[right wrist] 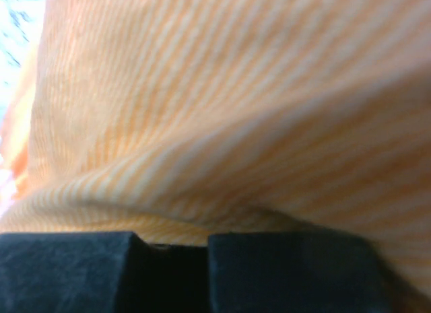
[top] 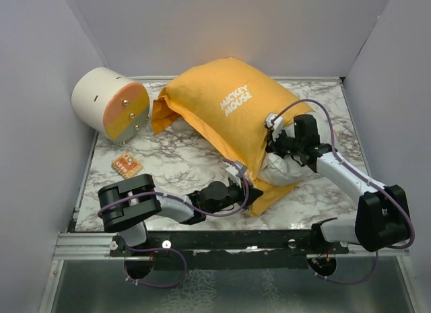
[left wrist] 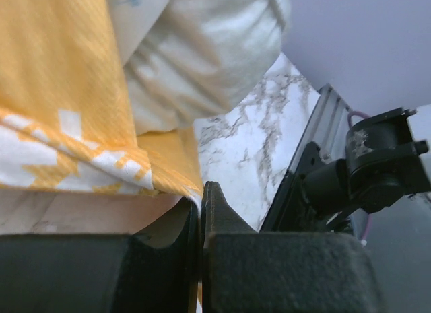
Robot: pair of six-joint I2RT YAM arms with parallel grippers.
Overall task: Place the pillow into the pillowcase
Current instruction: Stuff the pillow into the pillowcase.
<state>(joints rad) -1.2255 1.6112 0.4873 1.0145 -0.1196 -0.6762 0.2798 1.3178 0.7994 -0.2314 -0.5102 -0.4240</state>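
On marble table [top: 175, 168], found pillow [top: 281, 170] mostly inside pillowcase [top: 222, 111], w/ only its white end poking out at near-right opening. Saw "MICKEY MOUSE" lettering facing up. Noted left gripper [top: 246, 194] at near edge of opening, jaws closed tight on orange hem. Noted right gripper [top: 276, 141] at pillowcase's right side, just above bare pillow end, jaws pinched together on a fold of orange cloth. Spotted cream-and-orange cylinder [top: 111, 103] at back-left corner, apart from pillowcase, & small orange tag [top: 127, 165] near it on tabletop.
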